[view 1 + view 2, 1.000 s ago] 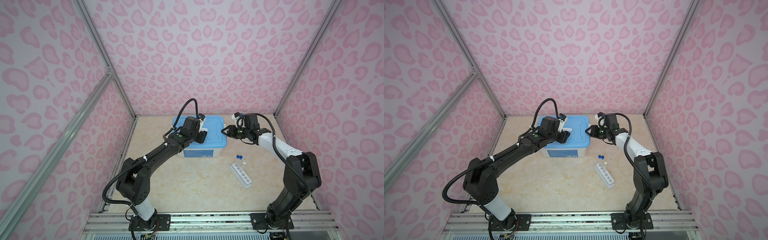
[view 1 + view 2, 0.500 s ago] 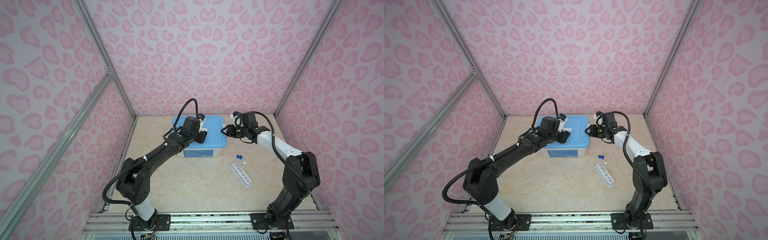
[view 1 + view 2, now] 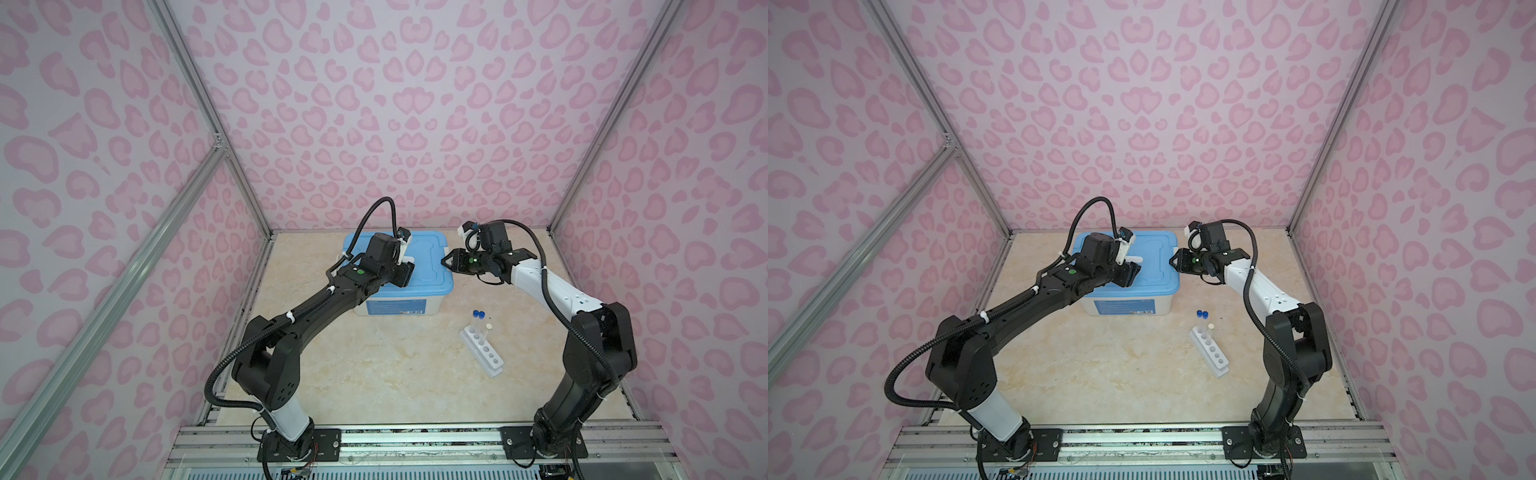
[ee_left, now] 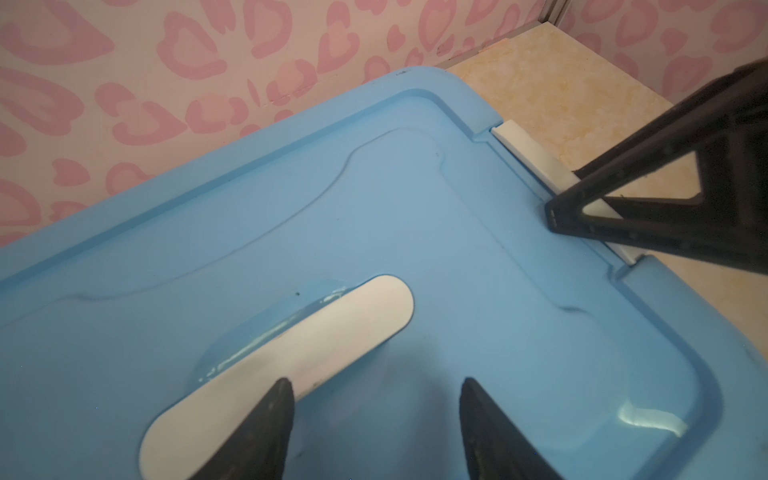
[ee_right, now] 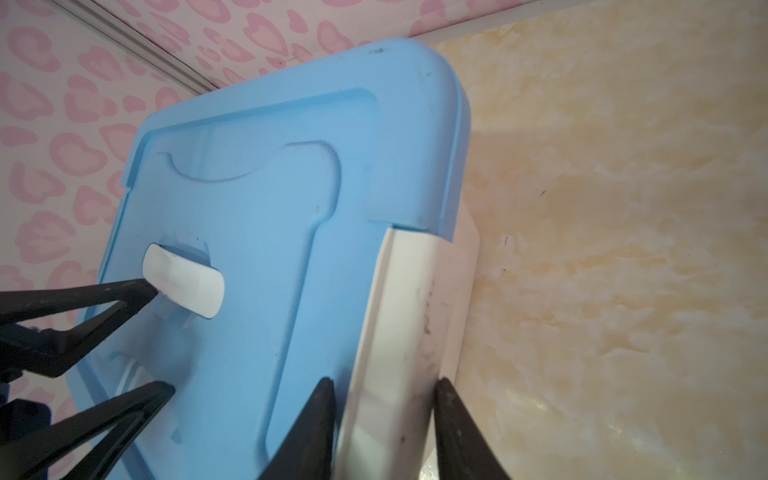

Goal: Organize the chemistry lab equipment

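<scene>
Presently the right end effector (image 5: 385,380) stands at the right end of the bin (image 3: 397,306), its jaws set either side of the white latch (image 5: 399,307). Whether they pinch it or merely flank it cannot be told. Against the views a second back, it keeps its place with its jaws slightly narrower, which I judge to be a closing on the latch. The left end effector (image 4: 376,380) is spread and empty above the white handle (image 4: 299,345) of the blue lid (image 4: 415,232), its place unchanged.

For the task this means the bin is being opened, with sorting not yet resumed. The white rack (image 3: 482,351) stands on the table (image 3: 374,382) near the bin's front right corner, well apart from both end effectors. Two blue-capped test tubes (image 3: 478,316) stand upright at its far end; the nearest holes are empty.

Hidden or unclear: the bin's contents lie under the lid. No cylinder, dish or cup shows in any view. Whether the pale-capped tube (image 3: 489,328) is seated in the rack is hard to make out.
</scene>
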`<action>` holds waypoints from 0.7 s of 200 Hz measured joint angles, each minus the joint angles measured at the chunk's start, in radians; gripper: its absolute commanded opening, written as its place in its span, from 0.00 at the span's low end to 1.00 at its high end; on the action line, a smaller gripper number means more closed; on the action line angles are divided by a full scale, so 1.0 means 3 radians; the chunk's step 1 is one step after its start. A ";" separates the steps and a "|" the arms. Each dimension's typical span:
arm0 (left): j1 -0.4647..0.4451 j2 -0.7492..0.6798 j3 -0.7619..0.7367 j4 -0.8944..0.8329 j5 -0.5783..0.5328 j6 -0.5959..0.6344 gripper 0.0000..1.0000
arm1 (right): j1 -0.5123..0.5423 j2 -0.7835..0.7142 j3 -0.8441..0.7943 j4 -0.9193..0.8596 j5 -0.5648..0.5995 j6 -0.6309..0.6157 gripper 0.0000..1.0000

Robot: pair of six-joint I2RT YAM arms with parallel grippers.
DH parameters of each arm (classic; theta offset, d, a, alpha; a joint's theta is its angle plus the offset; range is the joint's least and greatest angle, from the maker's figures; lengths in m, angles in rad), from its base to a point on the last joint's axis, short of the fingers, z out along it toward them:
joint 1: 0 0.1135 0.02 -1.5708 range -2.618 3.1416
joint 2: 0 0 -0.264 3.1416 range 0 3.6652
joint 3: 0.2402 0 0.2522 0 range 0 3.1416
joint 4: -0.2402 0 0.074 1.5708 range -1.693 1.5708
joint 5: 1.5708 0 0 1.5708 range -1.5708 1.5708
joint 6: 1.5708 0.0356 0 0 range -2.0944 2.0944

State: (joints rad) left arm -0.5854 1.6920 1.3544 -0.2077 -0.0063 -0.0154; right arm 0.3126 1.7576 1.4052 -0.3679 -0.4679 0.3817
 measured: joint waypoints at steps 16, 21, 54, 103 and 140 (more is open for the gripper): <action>0.0000 0.0008 0.0003 0.0000 0.0000 0.0003 0.65 | 0.0008 0.0006 0.0019 -0.0027 0.0025 -0.0014 0.37; 0.0000 0.0011 0.0005 0.0000 0.0000 0.0003 0.65 | 0.0011 0.0009 0.0025 -0.0036 0.0034 -0.0019 0.36; 0.0000 0.0020 0.0008 0.0005 -0.0003 0.0025 0.65 | 0.0048 0.0032 0.0069 -0.0028 0.0136 -0.0090 0.36; 0.0000 0.0020 0.0008 0.0011 -0.0003 0.0024 0.65 | 0.0092 0.0045 0.0130 -0.0083 0.0271 -0.0165 0.36; 0.0000 0.0020 0.0006 0.0011 -0.0001 0.0024 0.65 | 0.0107 0.0048 0.0173 -0.0140 0.0312 -0.0187 0.36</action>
State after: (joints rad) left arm -0.5854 1.6981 1.3563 -0.2043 -0.0067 -0.0082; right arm 0.3447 1.7721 1.4570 -0.4099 -0.3744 0.3256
